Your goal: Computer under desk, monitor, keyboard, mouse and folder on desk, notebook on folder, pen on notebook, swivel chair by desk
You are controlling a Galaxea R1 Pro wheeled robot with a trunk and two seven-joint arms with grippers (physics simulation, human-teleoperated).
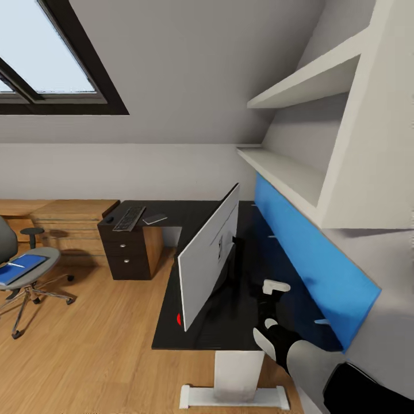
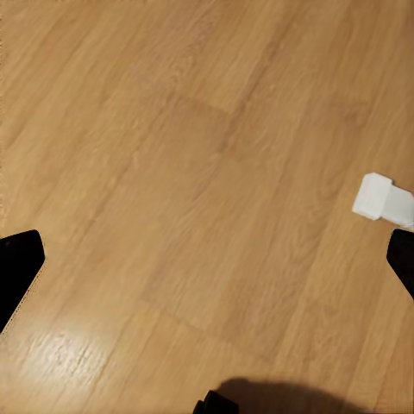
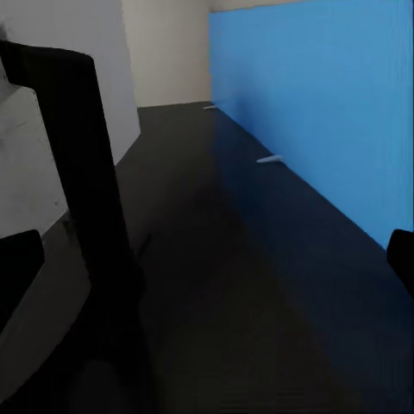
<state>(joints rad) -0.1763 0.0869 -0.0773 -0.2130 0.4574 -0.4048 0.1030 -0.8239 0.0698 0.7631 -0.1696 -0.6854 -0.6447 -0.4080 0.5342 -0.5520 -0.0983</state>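
The monitor (image 1: pixel 210 253) stands on the black desk (image 1: pixel 172 328) with its white back toward me. Its black stand (image 3: pixel 86 216) is close beside my right gripper (image 1: pixel 269 299), which hovers open over the desktop (image 3: pixel 259 285) between the monitor and the blue back panel (image 3: pixel 319 112). On the desk's far wing lie the keyboard (image 1: pixel 129 218), the mouse (image 1: pixel 108 219) and the notebook (image 1: pixel 154 219). The swivel chair (image 1: pixel 43 259) stands at the left, away from the desk, with the blue folder (image 1: pixel 20 270) and white pen (image 1: pixel 16 265) on its seat. My left gripper (image 2: pixel 207 267) is open over the wooden floor. The computer is out of view.
White shelves (image 1: pixel 287 167) jut out above the back panel at the right. A low wooden cabinet (image 1: pixel 69 221) runs along the far wall by the black drawer unit (image 1: pixel 123 253). The desk's white pedestal leg (image 1: pixel 236 374) and its foot (image 2: pixel 381 197) stand on wooden floor.
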